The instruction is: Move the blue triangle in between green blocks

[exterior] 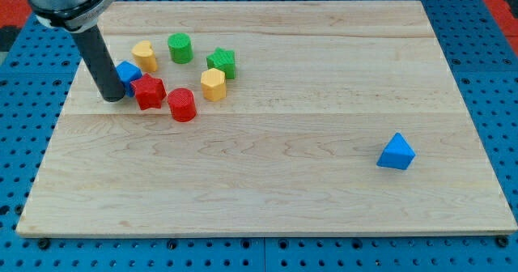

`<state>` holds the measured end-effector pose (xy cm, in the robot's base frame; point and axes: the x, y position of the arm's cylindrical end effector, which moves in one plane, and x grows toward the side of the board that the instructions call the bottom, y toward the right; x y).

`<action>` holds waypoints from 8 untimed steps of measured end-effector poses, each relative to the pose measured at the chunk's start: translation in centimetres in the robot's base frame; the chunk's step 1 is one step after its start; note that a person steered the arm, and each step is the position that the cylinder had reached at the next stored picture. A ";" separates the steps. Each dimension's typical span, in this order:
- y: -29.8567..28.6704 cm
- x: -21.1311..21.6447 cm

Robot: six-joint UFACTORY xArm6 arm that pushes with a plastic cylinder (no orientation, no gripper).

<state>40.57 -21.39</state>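
A single camera view looks down at an angle on a pale wooden board (pixel 267 183) resting on a blue pegboard surface (pixel 24 150).

The arm has no fingers to open or close; it ends in a dark rod. My tip (pixel 112 99) rests on the board at the far left, touching or just beside a blue block (pixel 128 73) whose shape is partly hidden behind the rod.

Around that spot sits a cluster of blocks. A red star-shaped block (pixel 149 91) lies just right of the tip, with a red cylinder (pixel 182 104) beside it, nearer the camera. Farther back are a yellow block (pixel 145 55), a green cylinder (pixel 180 48) and a green star-shaped block (pixel 221 62). A yellow hexagonal block (pixel 213 84) sits just in front of the green star.

The blue triangle (pixel 396 152), the task's thing, lies alone at the near right, well apart from the cluster and from my tip.

The push has not begun. To do it well, I judge the tip should travel around to the triangle's right, near side, then push it left and away toward the gap between the two green blocks. That gap looks narrow, and the yellow hexagon stands near the approach, so a slow, centred push, corrected if the triangle turns, seems wise.
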 end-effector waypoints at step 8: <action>41.4 14.2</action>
<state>54.74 19.98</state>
